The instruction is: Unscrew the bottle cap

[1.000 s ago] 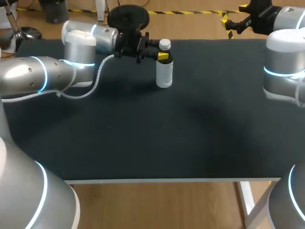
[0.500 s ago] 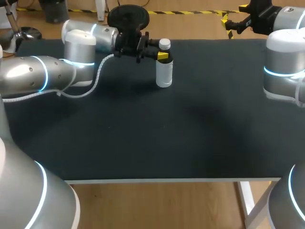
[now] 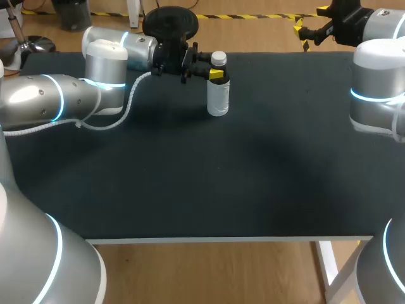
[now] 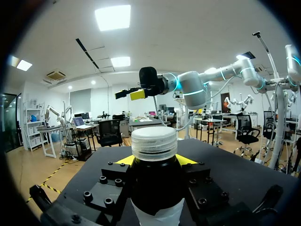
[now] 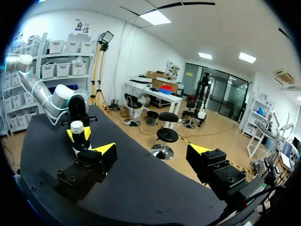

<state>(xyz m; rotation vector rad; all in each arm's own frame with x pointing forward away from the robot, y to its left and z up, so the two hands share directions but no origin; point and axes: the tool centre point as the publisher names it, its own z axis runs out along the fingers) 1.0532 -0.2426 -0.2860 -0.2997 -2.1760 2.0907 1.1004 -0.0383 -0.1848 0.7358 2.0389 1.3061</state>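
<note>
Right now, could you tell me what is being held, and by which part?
The left jaws grip the bottle on its upper body, just below the white cap; the right jaws stand open and empty.

bottle (image 3: pixel 218 95) on table (image 3: pixel 190 177), far side | left tool (image 3: pixel 217 75) around its neck | right tool (image 5: pixel 151 151) well apart

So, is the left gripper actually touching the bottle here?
Touching. The left wrist view shows the bottle held between the fingers of the left gripper, with a yellow tip against each side just under the cap.
</note>
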